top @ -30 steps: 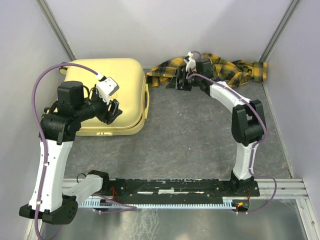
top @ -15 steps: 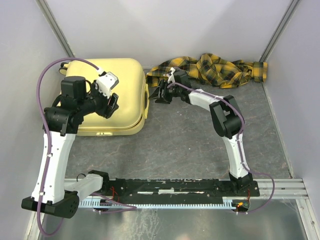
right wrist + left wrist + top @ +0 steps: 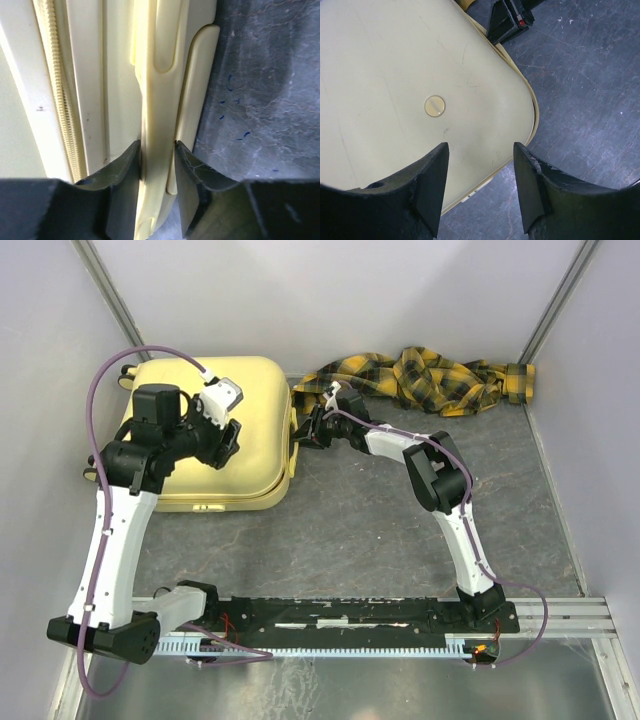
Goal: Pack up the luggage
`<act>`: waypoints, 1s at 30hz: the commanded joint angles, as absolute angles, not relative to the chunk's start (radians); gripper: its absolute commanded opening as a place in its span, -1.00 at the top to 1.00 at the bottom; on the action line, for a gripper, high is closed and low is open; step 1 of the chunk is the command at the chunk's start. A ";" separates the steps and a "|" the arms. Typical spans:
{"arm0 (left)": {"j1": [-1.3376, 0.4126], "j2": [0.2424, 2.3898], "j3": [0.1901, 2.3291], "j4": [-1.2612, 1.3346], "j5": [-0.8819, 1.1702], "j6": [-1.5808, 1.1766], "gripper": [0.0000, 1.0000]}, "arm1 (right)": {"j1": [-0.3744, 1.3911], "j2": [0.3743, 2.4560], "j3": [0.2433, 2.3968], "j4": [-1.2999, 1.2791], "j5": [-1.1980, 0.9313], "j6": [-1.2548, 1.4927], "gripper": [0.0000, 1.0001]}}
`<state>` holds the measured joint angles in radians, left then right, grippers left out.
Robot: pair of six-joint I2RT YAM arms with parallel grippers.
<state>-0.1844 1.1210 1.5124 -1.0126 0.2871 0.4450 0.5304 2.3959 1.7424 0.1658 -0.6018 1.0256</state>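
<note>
The pale-yellow luggage point(image 3: 255, 400) lies closed and flat at the back left. Its yellow side handle point(image 3: 293, 450) faces right. My right gripper point(image 3: 308, 430) reaches across to that side and is shut on the handle point(image 3: 157, 90), one finger on each side of the bar, in the right wrist view point(image 3: 157, 147). My left gripper point(image 3: 222, 445) hovers open and empty over the lid, above its near-right part point(image 3: 480, 150). The lid point(image 3: 395, 75) fills the left wrist view, and the right gripper point(image 3: 510, 20) shows at its top edge.
A yellow-and-black plaid cloth point(image 3: 420, 375) lies bunched along the back wall, right of the luggage. The grey mat point(image 3: 380, 540) covers the floor. Walls close in on the left, back and right. The suitcase zipper point(image 3: 52, 100) runs beside the handle.
My right gripper moved left from the plaid cloth to the suitcase's side and closed on the handle. My left arm shifted slightly back over the lid.
</note>
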 commanded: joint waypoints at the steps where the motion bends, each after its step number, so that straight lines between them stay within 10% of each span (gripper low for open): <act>1: -0.178 1.133 1.551 -0.945 0.272 0.483 -0.22 | 0.531 2.402 1.760 0.249 -0.606 1.088 0.33; 6: -0.178 1.144 1.551 -0.924 0.255 0.478 -0.21 | 0.506 2.348 1.695 0.260 -0.630 1.122 0.96; 30: -0.179 1.239 1.600 -0.884 0.319 0.403 -0.20 | -0.017 1.952 1.433 -0.593 -0.811 0.330 0.97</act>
<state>-0.1844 1.2331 1.5349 -0.9112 0.2550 0.4366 0.1555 2.0365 1.3762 -0.2775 -0.7540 0.6430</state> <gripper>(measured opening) 0.600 0.225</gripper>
